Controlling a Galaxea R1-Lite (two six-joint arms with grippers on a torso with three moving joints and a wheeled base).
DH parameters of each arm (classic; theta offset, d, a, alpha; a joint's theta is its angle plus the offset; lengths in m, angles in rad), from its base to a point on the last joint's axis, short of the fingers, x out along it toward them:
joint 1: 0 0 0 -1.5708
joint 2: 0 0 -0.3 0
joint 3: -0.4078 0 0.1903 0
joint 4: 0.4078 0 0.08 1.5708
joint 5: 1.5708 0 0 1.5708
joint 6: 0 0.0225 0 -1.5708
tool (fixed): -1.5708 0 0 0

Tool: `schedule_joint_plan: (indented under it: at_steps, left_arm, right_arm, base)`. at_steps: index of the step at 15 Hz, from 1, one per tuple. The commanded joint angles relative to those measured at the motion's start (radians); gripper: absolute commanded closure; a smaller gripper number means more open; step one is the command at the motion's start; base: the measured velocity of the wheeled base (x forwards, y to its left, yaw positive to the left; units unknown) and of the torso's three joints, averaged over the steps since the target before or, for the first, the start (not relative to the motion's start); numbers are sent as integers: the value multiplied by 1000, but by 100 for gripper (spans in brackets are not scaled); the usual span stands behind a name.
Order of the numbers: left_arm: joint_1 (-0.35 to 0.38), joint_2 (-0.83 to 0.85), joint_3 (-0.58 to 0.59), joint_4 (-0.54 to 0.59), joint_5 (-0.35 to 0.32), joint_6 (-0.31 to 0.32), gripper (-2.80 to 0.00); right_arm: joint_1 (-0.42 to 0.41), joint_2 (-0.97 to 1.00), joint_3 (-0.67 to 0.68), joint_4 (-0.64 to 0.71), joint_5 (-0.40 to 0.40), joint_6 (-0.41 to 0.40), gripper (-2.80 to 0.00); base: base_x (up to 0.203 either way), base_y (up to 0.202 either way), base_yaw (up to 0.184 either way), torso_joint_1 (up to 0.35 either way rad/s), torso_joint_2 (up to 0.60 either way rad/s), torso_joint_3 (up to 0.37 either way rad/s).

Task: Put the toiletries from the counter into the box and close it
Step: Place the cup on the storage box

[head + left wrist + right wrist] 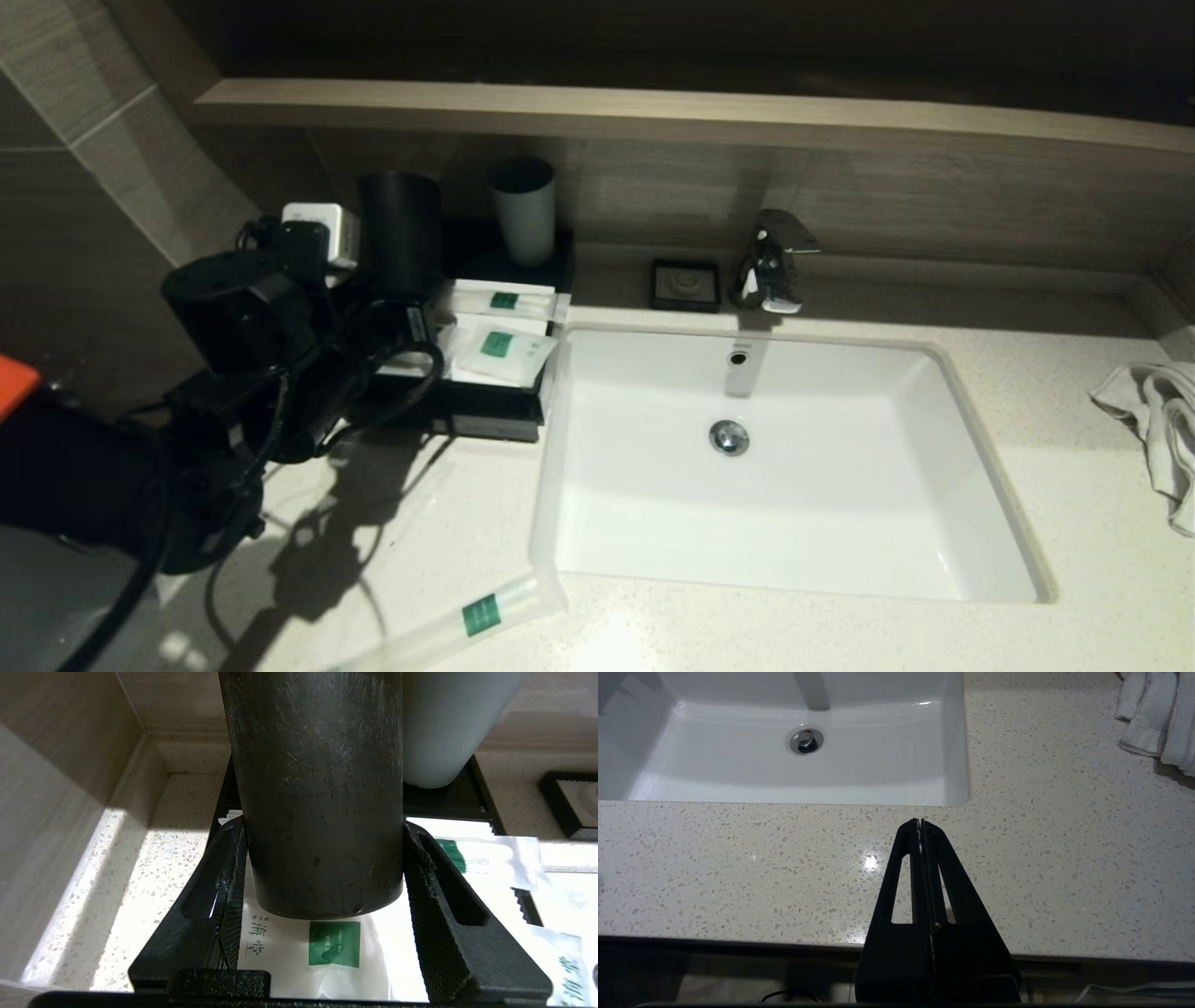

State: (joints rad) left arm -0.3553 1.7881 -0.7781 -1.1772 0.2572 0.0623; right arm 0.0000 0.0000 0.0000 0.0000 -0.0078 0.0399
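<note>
My left gripper (392,294) (321,828) is shut on the black tumbler (401,229) (317,788), one finger on each side, over the open black box (485,415) (448,805). A small pouch with a green label (334,945) lies right under the tumbler's base. In the box I also see a long slim packet (504,301) (490,856) and another pouch (499,345) (560,961). One long slim packet (481,614) lies on the counter (840,635) at the sink's front left corner. My right gripper (920,822) is shut and empty over the counter's front edge.
A grey tumbler (525,210) (448,728) stands at the back of the box. A small black square dish (686,285) and a chrome tap (770,261) are behind the white sink (980,467). A white towel (1158,420) lies at the far right.
</note>
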Motion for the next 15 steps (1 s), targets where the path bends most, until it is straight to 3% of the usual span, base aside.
schedule_joint_plan:
  at_steps: [1, 15]
  left_arm:
    - [0, 38, -25, -10, 2, 1, 0]
    - [8, 135, -212, 2, 10, 1, 0]
  right_arm:
    - [0, 0, 0, 0, 0, 0, 0]
    - [0, 0, 0, 0, 0, 0, 0]
  base:
    - [0, 0, 0, 0, 0, 0]
    - [0, 0, 0, 0, 0, 0]
